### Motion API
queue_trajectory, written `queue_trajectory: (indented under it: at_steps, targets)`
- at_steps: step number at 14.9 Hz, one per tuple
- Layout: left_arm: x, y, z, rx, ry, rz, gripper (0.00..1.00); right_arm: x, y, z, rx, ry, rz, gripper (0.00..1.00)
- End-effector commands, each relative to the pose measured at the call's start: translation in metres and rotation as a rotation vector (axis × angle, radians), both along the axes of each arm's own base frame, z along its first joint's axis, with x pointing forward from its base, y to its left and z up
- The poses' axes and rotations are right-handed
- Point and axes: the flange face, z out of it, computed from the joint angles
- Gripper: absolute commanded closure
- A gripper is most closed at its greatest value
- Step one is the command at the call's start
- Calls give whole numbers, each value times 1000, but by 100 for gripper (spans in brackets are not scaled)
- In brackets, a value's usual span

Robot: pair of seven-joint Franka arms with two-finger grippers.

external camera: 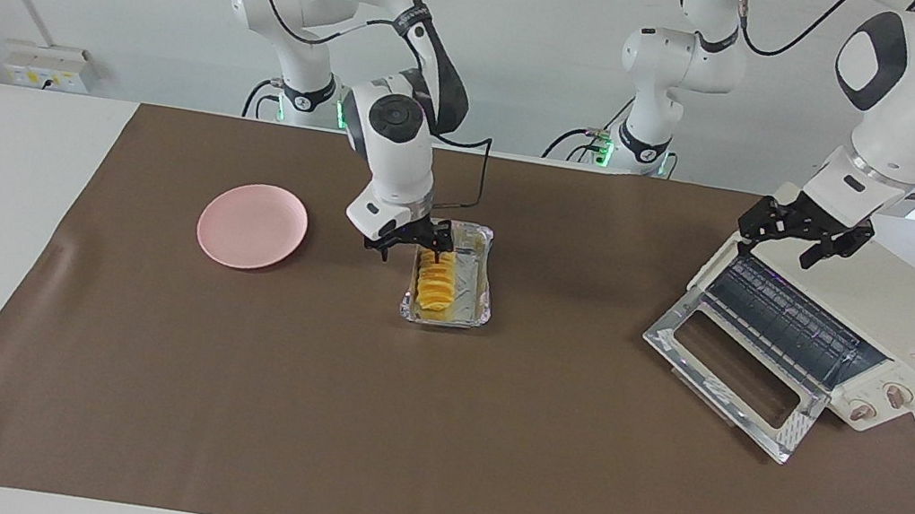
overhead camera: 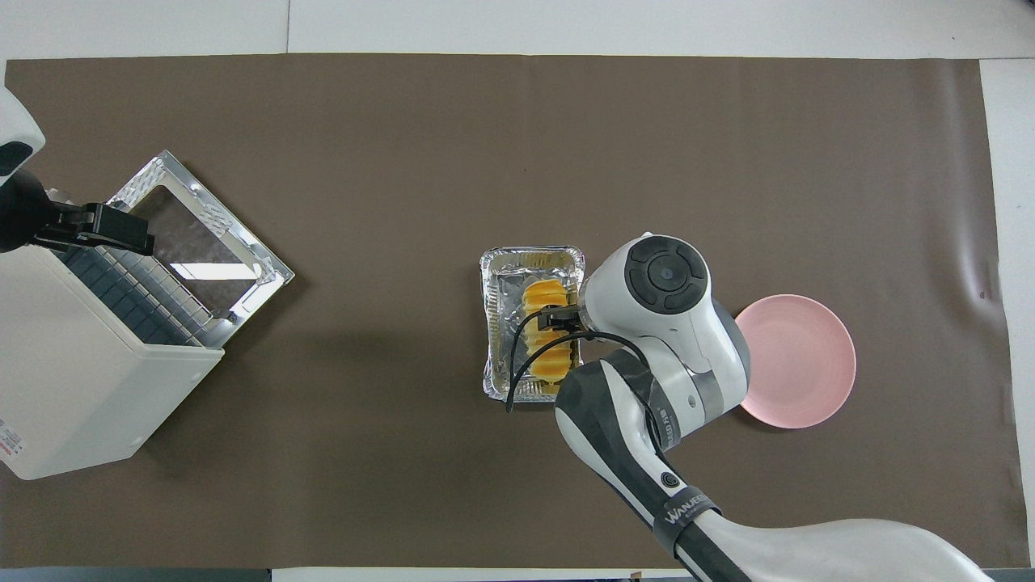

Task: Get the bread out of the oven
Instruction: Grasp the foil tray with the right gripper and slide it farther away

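Note:
The bread [external camera: 436, 286] [overhead camera: 540, 293], a ridged yellow-orange loaf, lies in a crinkled foil tray [external camera: 445, 321] [overhead camera: 530, 257] at mid-table, outside the oven. My right gripper [external camera: 411, 252] [overhead camera: 555, 318] is open and low over the loaf's middle. One finger is over the bread, the other outside the tray wall. I cannot tell whether it touches the loaf. The cream oven [external camera: 899, 309] [overhead camera: 73, 380] stands at the left arm's end, its glass door [external camera: 731, 370] [overhead camera: 202, 242] folded down flat. My left gripper [external camera: 791, 239] [overhead camera: 121, 230] hangs open above the oven's top edge.
A round pink plate [external camera: 252, 224] [overhead camera: 800, 360] lies on the brown mat toward the right arm's end, beside the tray. The oven's dark wire rack [external camera: 788, 320] shows in its mouth with nothing on it. The right arm's wrist covers part of the tray from above.

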Motion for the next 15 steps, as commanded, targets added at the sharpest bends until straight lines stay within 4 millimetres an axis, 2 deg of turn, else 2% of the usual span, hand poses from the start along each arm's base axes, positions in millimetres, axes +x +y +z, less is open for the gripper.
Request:
queue_trajectory:
  at_steps: [1,4,5,8,9,10,12,13,15]
  targets:
    - [-12,1,-10,13,-15,-5,0,0,-6,-9,3,12,-58,8]
    - [-14,5,-8,13,-10,11,0,1,-7,-15,-3,22,-99,9]
    - [-14,9,-7,13,-15,15,0,1,-6,-15,-3,21,-126,14]
    - [-12,12,1,8,-27,24,0,1,-6,-19,-3,20,-139,38]
    - [-13,19,1,7,-19,34,0,0,-5,-21,-5,25,-139,48]
    - [-11,20,0,7,-22,36,0,-1,-6,-24,-9,30,-145,60]
    - [-11,19,-2,3,-5,35,0,-2,-4,-24,-9,30,-159,90]
    - [-11,18,-1,5,-4,35,0,-3,-4,-25,-10,31,-156,100]
    - [-7,19,2,5,-15,35,0,-3,-3,-25,-9,29,-145,100]
